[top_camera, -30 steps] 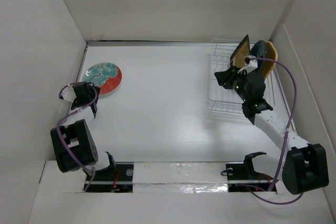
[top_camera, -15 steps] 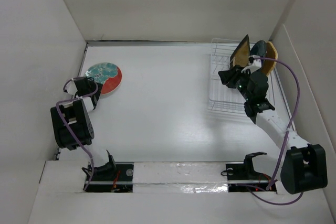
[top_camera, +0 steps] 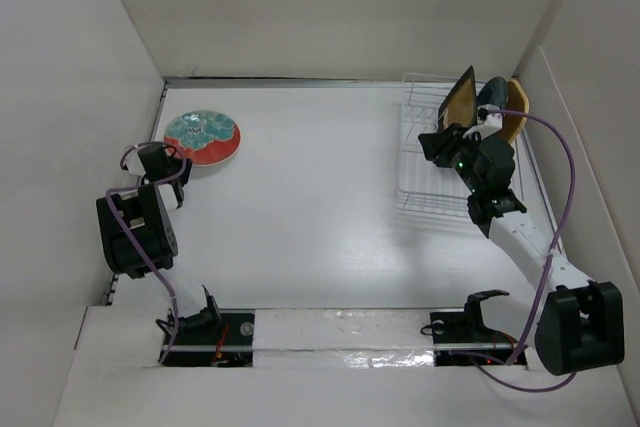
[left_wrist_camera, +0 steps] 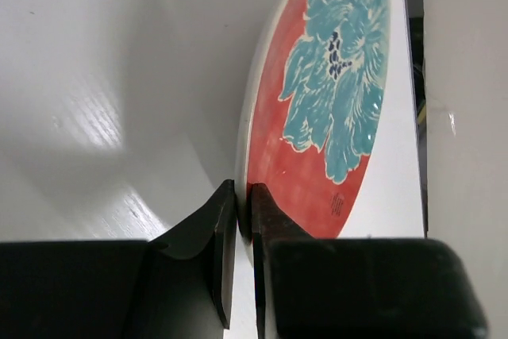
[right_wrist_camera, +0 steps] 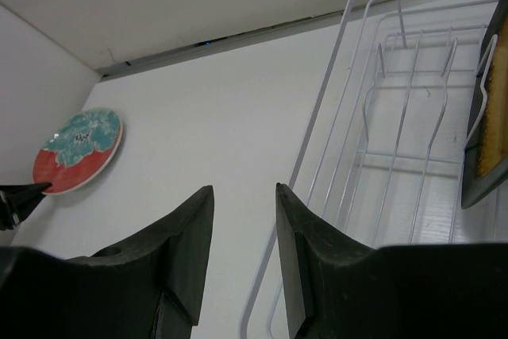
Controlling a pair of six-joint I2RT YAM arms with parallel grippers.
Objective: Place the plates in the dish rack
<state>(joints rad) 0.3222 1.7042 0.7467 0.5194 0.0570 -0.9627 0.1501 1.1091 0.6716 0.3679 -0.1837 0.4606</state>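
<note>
The round red-rimmed teal floral plate is at the far left of the table, its near edge tipped up. My left gripper is shut on that plate's near rim, one finger under it and one on the red face. The white wire dish rack stands at the far right. In it stand a black-rimmed mustard square plate, a dark blue plate and an orange plate. My right gripper hangs open over the rack's left side, holding nothing.
White walls close in the table on the left, back and right. The plate sits close to the left wall. The left arm's tips show at the edge of the right wrist view. A purple cable loops beside the right arm.
My left gripper has shut on the floral plate's rim, and the plate has shifted slightly away and tipped up. The right arm has barely moved.
</note>
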